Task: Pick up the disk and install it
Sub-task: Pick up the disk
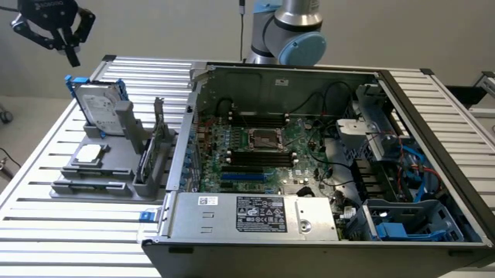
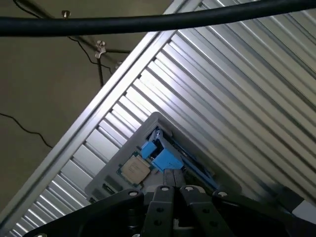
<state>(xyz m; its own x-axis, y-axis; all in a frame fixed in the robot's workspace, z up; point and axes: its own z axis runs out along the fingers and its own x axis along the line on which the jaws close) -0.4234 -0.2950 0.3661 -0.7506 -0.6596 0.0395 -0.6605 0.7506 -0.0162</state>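
Approach step: claw (image 1: 69, 55), pinched together & empty, hovers above upright disk (image 1: 104, 107) in grey rack (image 1: 116, 188); grasp prob. needs it opened, aligned over disk's top edge.

exterior view high, angled down over table (image 1: 39, 191), wrist view above, sharing grey holder (image 1: 93, 185) (image 2: 101, 185)

No legible print on the disk (image 1: 104, 107) or power-supply label (image 1: 261, 213)
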